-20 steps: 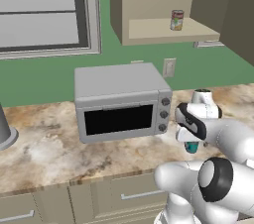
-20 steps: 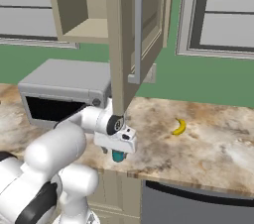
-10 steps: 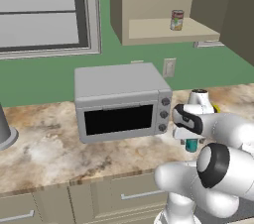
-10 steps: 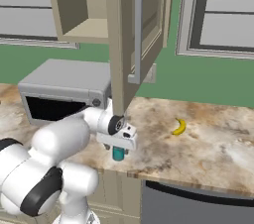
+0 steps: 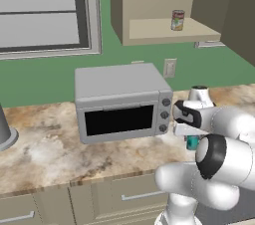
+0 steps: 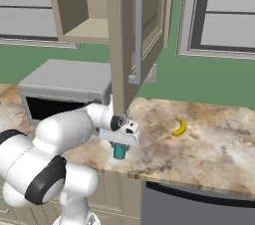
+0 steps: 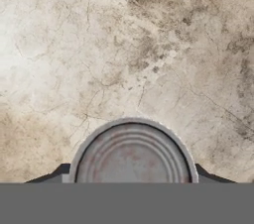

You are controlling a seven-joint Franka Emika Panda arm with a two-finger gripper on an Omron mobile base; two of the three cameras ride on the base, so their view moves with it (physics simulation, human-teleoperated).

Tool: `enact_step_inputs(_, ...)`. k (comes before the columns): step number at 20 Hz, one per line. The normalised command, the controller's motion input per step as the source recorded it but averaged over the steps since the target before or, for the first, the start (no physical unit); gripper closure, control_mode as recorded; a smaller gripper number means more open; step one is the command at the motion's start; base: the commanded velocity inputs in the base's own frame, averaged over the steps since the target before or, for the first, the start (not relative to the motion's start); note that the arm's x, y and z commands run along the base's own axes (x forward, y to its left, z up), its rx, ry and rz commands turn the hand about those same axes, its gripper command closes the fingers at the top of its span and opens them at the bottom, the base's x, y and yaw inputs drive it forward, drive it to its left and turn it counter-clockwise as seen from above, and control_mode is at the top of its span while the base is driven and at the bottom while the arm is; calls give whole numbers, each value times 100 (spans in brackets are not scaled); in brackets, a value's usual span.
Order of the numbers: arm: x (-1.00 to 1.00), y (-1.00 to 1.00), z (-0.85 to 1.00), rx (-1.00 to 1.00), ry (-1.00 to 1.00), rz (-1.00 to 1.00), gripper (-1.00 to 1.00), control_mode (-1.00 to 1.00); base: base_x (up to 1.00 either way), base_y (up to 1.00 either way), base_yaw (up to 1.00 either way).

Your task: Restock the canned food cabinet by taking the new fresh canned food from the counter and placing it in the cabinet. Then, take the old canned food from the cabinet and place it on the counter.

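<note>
Your two-finger gripper (image 6: 120, 150) points straight down over the small teal cylindrical can (image 6: 119, 152), which is upright just above the long beige-brown marbled stone worktop (image 6: 209, 144) close to its tan front edge, just off the right front corner of the grey box-shaped toaster oven (image 5: 122, 101). In the hand view you look down on the can's ridged silvery lid (image 7: 132, 157), with a dark finger (image 7: 55, 174) showing at each side of the rim; the fingers look pressed against the can's sides, so the claw appears closed on it at about the can's width, and the can is just lifted off the stone. The small silvery can with a red, yellow and whitish label (image 5: 177, 20) stands upright on the pale inner shelf of the tall beige-tan wall cabinet (image 5: 149, 5), near the shelf's front right edge, with the door hanging open. A yellow banana (image 6: 180, 127) lies on the worktop well to the right of the teal can, nearer the back wall.
</note>
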Motion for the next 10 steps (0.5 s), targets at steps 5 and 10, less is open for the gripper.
enact_step_inputs(5, -51, 20, 43, -2, -33, 0, 100, -100, 0, 0, 0)
enact_step_inputs(10, -55, 36, 100, -9, -59, 0, 100, -100, 0, 0, 0)
